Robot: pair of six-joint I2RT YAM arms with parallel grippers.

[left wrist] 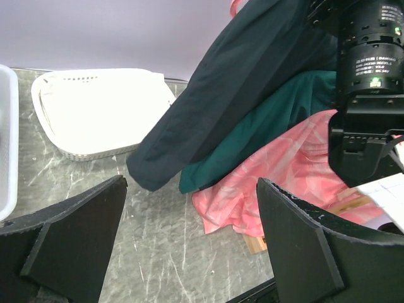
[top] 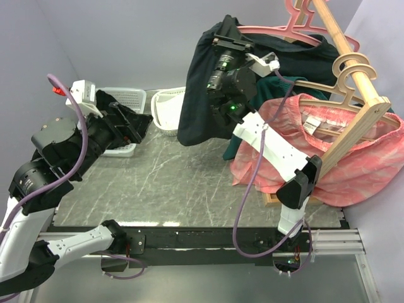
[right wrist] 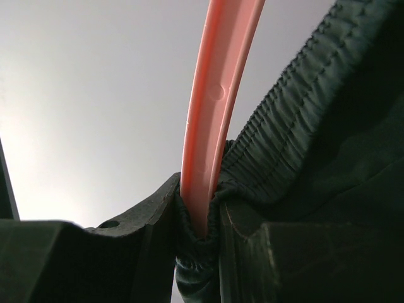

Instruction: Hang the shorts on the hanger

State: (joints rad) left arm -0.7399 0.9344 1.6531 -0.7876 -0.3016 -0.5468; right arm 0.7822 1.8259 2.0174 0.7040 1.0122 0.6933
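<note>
Nearly done, by my reading. Well left of the rail [top: 334, 28], the left gripper [top: 140, 126] hovers over the table with its jaws wide apart, holding nothing. Nearer the rail, the shorts [top: 205, 101] hang in a long dark drape. At their top, the right gripper [right wrist: 199, 221] is clamped on the hanger [right wrist: 214, 95], with the elastic waistband pinched in alongside it. The hanger sits up by the rail's far end. Its hook looks to be over the rail, but I cannot tell whether the waistband spans both shoulders. What is likely left is to settle the waistband and let go. Two white baskets stand left of the rail. The slotted one [top: 131, 100] is half hidden by the left gripper. The other [left wrist: 95, 151] has something white inside, though glare washes it out.
</note>
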